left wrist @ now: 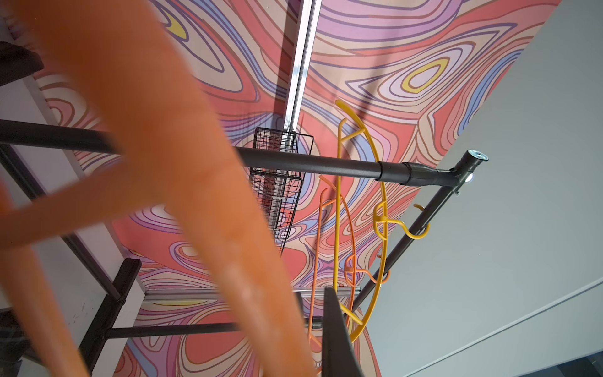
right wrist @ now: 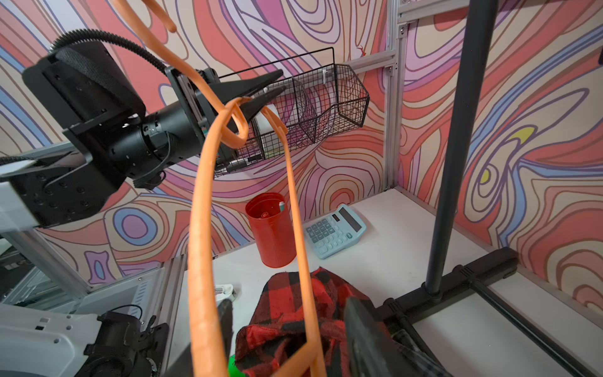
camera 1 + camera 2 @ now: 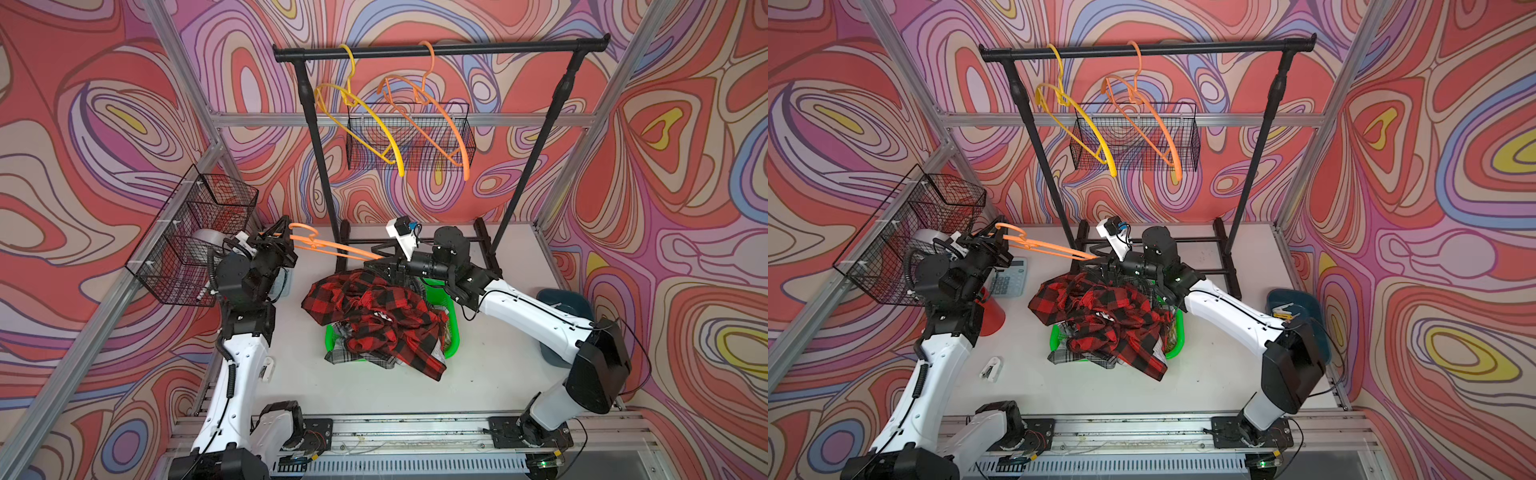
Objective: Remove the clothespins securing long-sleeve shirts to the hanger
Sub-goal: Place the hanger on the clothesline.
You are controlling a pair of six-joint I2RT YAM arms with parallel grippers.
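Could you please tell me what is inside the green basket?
A red-black plaid shirt heaps over the green basket, spilling past its rim. A grey plaid shirt pokes out beneath at the near edge. Anything deeper is covered.

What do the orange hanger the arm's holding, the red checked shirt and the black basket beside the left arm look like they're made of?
The orange hanger: probably moulded plastic, matte, evenly coloured flat arm. The red checked shirt: flannel-like woven cloth, fuzzy, softly crumpled. The black basket: likely coated metal wire, thin rigid open grid.

Red can point(image 2: 269, 228) near calculator point(image 2: 334, 231), on table point(image 2: 391, 261)
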